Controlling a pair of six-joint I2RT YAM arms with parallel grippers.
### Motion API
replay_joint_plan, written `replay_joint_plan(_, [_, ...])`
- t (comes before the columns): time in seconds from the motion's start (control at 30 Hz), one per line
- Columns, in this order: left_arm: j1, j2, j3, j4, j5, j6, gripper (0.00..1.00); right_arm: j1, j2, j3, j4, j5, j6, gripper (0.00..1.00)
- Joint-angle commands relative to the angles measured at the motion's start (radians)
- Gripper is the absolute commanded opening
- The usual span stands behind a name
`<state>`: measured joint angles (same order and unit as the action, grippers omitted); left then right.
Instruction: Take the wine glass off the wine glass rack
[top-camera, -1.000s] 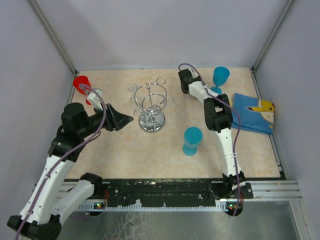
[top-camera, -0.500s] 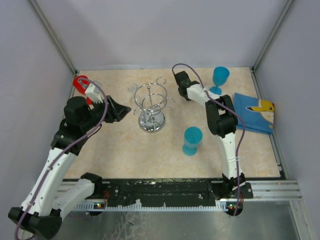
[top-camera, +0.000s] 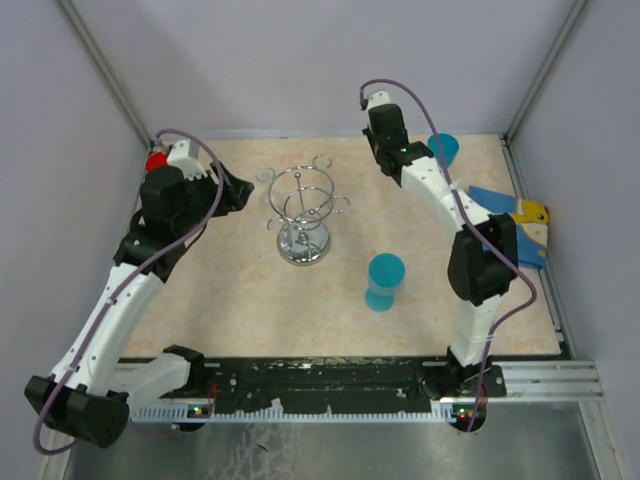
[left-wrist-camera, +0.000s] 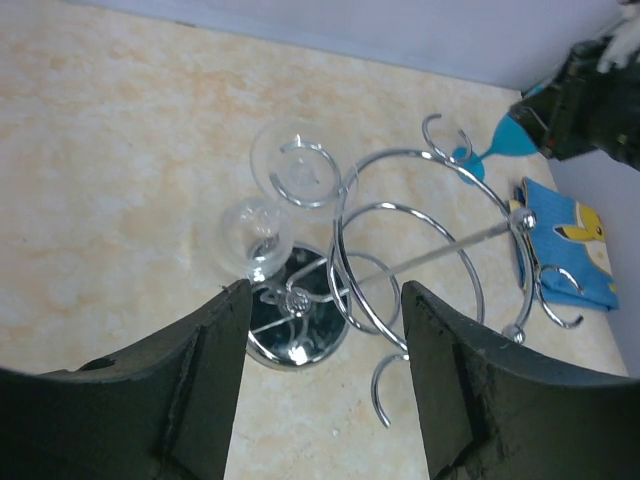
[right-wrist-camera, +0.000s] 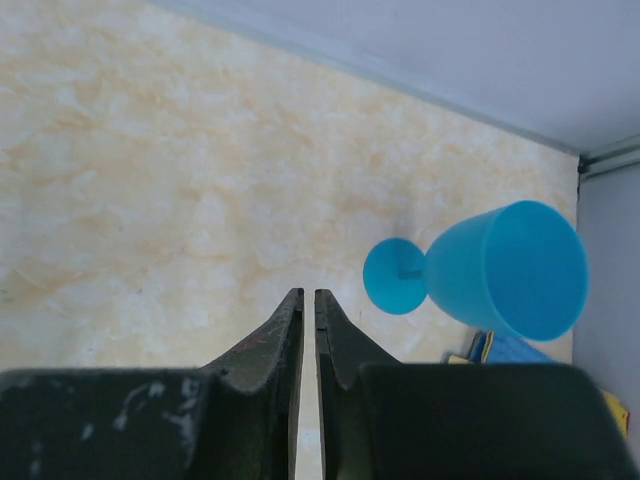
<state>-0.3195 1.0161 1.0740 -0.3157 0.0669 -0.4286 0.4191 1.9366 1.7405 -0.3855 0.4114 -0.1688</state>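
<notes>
Since the clear wine glass (left-wrist-camera: 262, 238) hangs bowl-down by its foot from a hook of the wine glass rack (top-camera: 303, 245) in the middle of the tabletop (top-camera: 230, 290), the spread left claw (left-wrist-camera: 325, 300) should, I'd say, close gently round the bowl and slide it outward along the hook. The right claw (right-wrist-camera: 308, 300) is pressed together and empty.

Top view looks down — closer left wrist shares wine glass rack (top-camera: 303, 243)
</notes>
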Motion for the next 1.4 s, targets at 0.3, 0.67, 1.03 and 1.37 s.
replay_joint_plan(0.3, [0.217, 0.250, 0.086, 0.165, 0.132, -0.049, 0.65, 0.046, -0.392, -0.146, 0.094, -0.073, 0.084, 0.17])
replay_joint_plan(0.67, [0.269, 0.405, 0.091, 0.353, 0.420, -0.183, 0.65, 0.049, -0.551, -0.254, 0.117, -0.142, 0.118, 0.22])
replay_joint_plan(1.03, [0.271, 0.458, 0.066, 0.447, 0.559, -0.291, 0.64, 0.049, -0.597, -0.285, 0.127, -0.124, 0.111, 0.26])
replay_joint_plan(1.37, [0.266, 0.498, 0.084, 0.422, 0.607, -0.285, 0.60, 0.049, -0.641, -0.330, 0.168, -0.140, 0.111, 0.30])
